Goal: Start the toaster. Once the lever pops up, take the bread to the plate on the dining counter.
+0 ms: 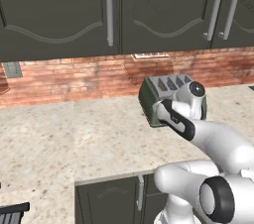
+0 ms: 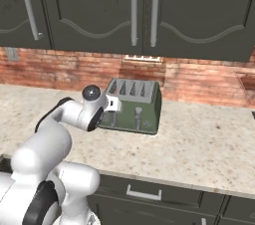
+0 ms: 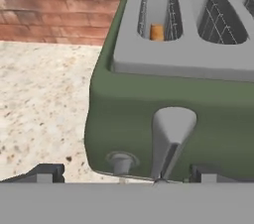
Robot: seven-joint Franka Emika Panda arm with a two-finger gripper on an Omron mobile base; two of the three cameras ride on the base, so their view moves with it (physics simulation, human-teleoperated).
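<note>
toaster (image 3: 163,114) right side cut off | bread (image 3: 157,32) mostly sunk | claw (image 3: 124,174) spread

White rounded arm (image 1: 218,143), dark joints

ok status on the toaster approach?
Gripper open, empty, low at the toaster front. Lever between the fingertips, not yet pressed. Bread down in its slot. Nothing in the way.
</note>
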